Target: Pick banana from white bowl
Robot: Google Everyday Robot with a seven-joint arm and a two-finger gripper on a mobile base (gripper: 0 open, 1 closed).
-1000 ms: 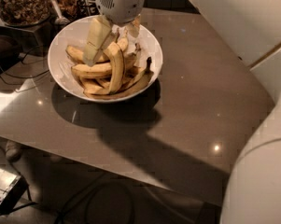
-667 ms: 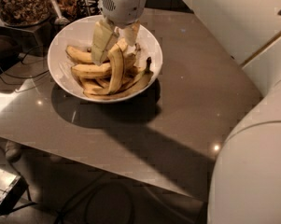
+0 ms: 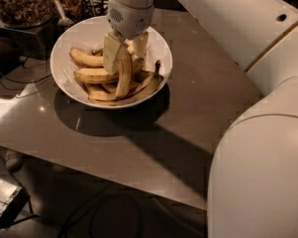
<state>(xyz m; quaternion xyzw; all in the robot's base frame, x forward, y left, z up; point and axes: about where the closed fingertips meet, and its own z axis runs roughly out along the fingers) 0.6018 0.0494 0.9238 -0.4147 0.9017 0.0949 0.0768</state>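
The white bowl (image 3: 69,38) stands on the brown table's far left part and holds several yellow bananas. The banana (image 3: 124,76), the most arched one, lies on top of the pile, running from the bowl's middle toward its front rim. My gripper (image 3: 126,51) hangs down into the bowl from above, right over the banana's upper end. Its fingers (image 3: 111,53) are apart, one on each side of that end, and it is open. The straighter bananas lie under and left of it.
A glass jar of brown bits (image 3: 20,4) and a second container with a spoon (image 3: 64,9) stand behind the bowl at the top left. Cables (image 3: 10,81) run along the table's left side. My arm's white body (image 3: 257,172) fills the right. A box (image 3: 2,202) lies on the floor.
My gripper has moved slightly down and to the right, deeper into the bowl, over the arched banana. The bananas have not visibly shifted.
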